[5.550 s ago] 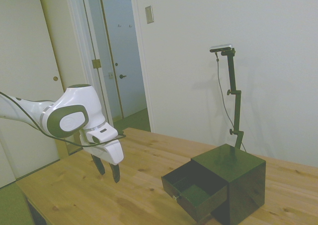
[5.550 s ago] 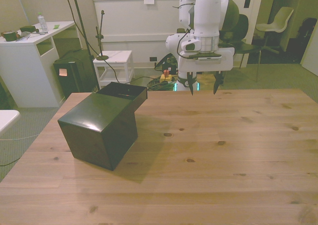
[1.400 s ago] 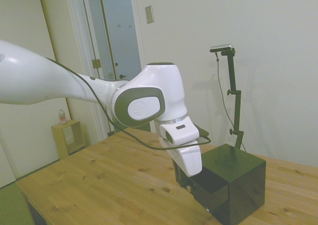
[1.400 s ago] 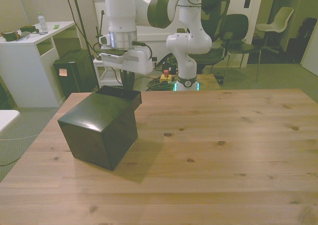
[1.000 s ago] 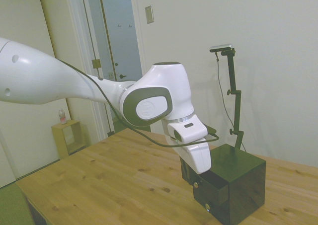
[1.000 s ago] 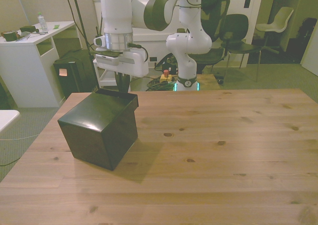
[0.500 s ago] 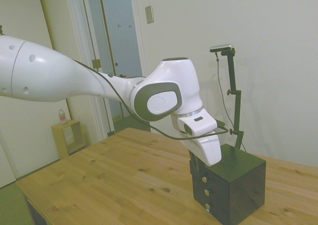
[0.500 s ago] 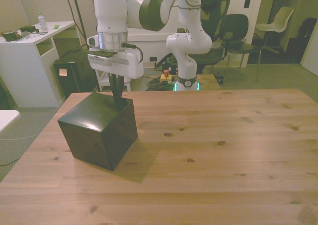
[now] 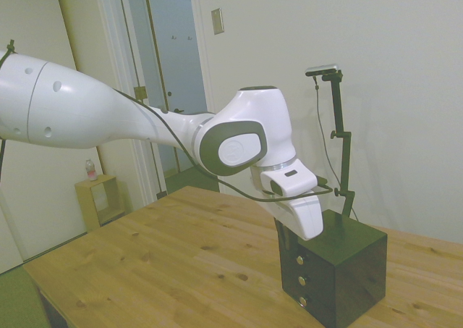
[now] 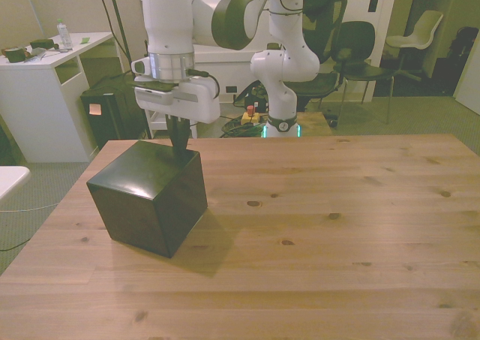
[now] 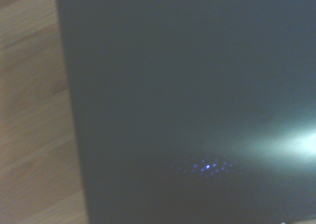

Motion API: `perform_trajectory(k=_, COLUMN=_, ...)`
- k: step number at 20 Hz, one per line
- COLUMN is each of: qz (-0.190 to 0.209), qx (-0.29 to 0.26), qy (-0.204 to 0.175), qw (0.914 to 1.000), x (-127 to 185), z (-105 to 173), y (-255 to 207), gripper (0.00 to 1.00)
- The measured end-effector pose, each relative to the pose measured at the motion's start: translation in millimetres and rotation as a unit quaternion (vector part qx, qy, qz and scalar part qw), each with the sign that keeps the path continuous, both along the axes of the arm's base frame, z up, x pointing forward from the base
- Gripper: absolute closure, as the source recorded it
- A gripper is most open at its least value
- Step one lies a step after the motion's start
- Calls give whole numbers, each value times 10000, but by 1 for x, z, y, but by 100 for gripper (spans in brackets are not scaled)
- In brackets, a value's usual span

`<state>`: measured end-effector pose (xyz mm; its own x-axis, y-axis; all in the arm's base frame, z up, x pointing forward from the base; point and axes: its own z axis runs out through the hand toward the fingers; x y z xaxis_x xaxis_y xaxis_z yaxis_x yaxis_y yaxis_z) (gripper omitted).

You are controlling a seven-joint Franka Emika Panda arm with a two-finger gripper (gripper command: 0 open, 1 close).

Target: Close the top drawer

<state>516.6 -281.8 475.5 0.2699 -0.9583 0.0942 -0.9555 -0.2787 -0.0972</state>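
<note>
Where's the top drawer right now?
The top drawer sits flush in the black cabinet at the side view's right, uppermost of three brass knobs, with the gripper right against its front.

Arm out, tool pointing down.

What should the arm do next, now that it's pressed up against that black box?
Probably back the claw away from the cabinet. The top drawer looks flush with the two drawers below, their three brass knobs in one line, so pushing seems done.
</note>
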Motion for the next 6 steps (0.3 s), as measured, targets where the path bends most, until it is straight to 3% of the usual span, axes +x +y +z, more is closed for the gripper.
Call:
perform_trajectory(k=5, qz=222, qx=179, qy=46, qw=9996, x=-21, z=3, y=40, gripper=100)
perform_trajectory(k=6, qz=246, qx=217, qy=38, qw=9995, x=-29, z=9, y=47, gripper=0)
